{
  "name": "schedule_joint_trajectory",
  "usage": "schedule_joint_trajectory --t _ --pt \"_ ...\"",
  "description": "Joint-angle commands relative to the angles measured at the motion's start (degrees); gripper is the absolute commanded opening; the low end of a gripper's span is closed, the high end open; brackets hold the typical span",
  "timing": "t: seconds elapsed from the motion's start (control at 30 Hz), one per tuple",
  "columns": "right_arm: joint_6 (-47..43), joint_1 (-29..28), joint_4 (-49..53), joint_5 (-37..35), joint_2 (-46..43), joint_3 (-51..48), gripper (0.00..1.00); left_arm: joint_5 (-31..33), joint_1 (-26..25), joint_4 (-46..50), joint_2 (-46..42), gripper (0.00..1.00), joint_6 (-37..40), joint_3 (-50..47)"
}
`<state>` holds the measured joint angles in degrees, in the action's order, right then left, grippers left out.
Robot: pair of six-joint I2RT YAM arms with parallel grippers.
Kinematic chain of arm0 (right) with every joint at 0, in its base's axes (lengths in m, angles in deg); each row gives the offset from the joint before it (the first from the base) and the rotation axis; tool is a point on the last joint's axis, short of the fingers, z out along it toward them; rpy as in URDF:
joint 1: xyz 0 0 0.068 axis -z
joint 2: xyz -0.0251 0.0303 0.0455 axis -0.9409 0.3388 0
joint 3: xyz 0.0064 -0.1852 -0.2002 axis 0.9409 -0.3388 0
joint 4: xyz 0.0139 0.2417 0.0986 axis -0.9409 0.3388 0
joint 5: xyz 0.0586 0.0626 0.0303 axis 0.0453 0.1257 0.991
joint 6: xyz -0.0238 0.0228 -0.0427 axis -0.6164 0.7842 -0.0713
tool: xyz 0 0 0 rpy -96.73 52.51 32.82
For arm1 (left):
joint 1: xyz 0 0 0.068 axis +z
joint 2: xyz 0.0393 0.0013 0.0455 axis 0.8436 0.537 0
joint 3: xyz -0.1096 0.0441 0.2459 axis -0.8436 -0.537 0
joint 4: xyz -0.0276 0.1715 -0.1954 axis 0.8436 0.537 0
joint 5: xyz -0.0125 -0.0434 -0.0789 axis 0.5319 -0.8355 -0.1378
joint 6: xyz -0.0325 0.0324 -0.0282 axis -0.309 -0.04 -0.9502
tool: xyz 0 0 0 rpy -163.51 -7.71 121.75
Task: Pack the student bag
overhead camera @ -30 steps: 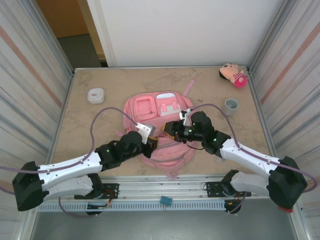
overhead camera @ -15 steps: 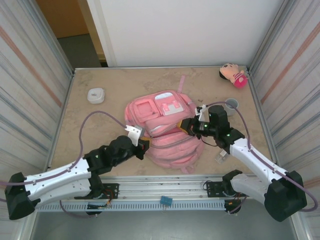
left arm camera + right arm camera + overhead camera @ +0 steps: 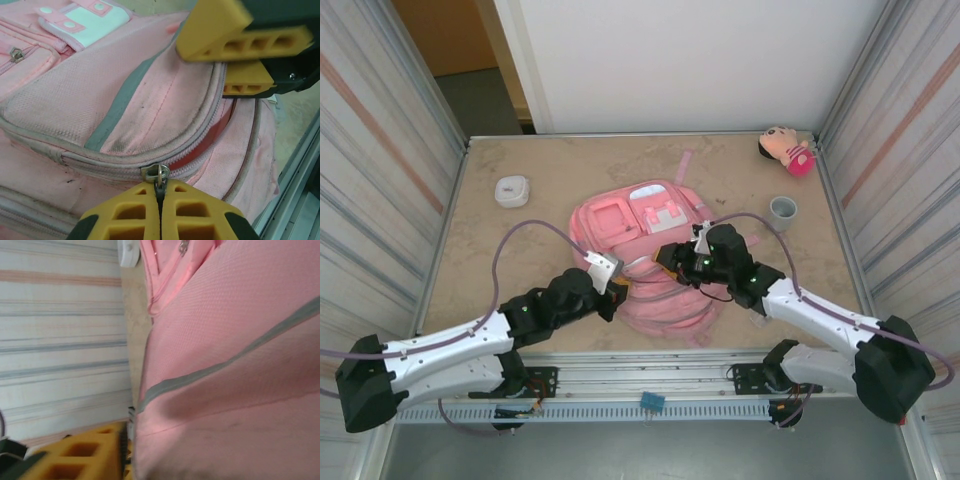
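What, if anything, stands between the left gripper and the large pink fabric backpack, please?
Nothing visible: the left gripper is shut on the small metal zipper pull of the large pink fabric backpack.

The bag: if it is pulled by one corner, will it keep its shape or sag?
Likely sags: the bag is soft cloth, creased around the zip. Probably grippy, since the weave looks coarse. Pushed, it would bunch rather than roll.

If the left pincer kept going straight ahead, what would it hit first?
Probably the pink backpack: the left pincer, shut on its zipper pull, faces the fabric directly.
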<state>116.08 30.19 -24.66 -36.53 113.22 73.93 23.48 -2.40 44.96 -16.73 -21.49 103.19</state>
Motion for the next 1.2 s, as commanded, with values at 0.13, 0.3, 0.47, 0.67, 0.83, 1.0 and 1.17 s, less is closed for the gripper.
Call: schedule_joint_trajectory --t 0.13,0.3,0.47,0.67,0.83,1.0,1.17 --pt "-10.43 5.08 7.48 6.15 -1.23 5.57 0.00 7.75 3.13 6.45 -4.13 0.00 0.12 1.69" --pt "-17.28 11.71 15.57 16.64 -2.55 10.79 0.00 6.67 11.19 7.82 -4.92 0.02 -0.38 -0.71" --pt "-18.76 13.31 16.74 23.70 -1.44 14.44 0.00 5.05 18.84 3.96 -1.20 0.06 0.56 -0.89" --pt "-15.44 11.62 11.77 19.22 0.65 14.01 0.00 4.95 21.33 3.18 2.54 0.30 2.28 2.60" --pt "-10.31 7.66 3.18 6.50 4.24 11.67 0.00 3.72 21.34 5.32 0.49 0.61 -2.42 5.01" --pt "-8.10 2.76 -3.82 -2.53 10.93 12.82 0.00 2.92 21.34 9.45 -3.02 0.72 -8.09 5.44" --pt "-6.38 -1.54 -10.02 -6.83 19.59 16.25 0.00 5.65 21.34 11.79 -6.80 0.73 -10.77 4.20"
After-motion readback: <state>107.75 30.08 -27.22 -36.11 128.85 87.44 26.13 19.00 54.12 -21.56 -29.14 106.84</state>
